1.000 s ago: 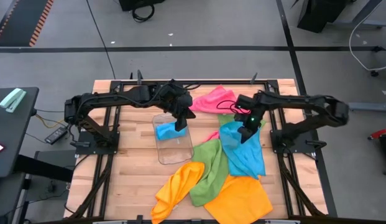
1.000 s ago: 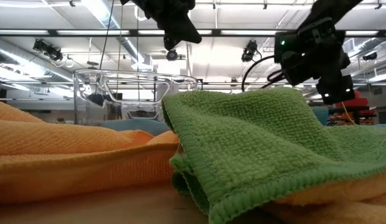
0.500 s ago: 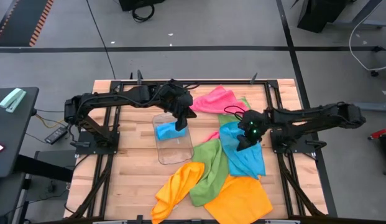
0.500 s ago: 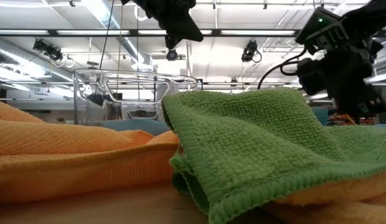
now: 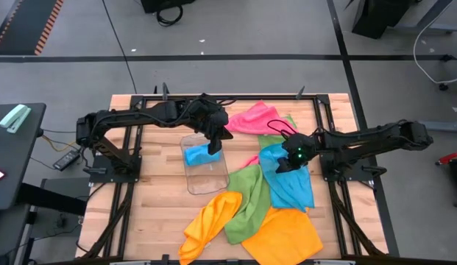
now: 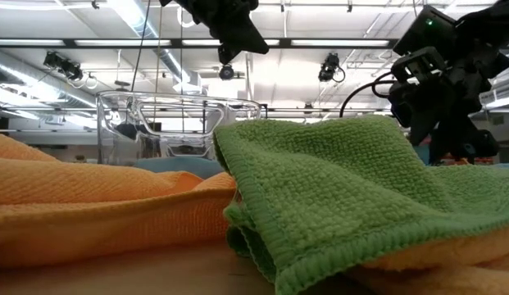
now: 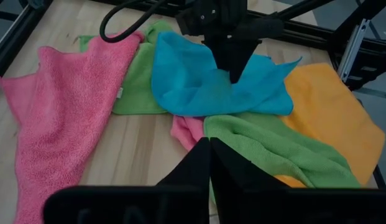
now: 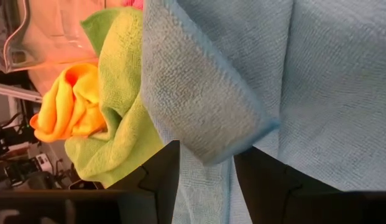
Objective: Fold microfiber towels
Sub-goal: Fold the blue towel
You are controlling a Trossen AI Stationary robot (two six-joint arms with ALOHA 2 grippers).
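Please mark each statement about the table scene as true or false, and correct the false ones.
1. A folded blue towel lies in the clear tray. True.
2. The right gripper is low over the pink towel. False: it is at the loose blue towel; the pink towel lies farther back.
3. The left gripper has its jaws shut. True.
4. Only one orange towel is on the table. False: there are two, one crumpled and one flat.
5. A green towel lies between the two orange ones. True.
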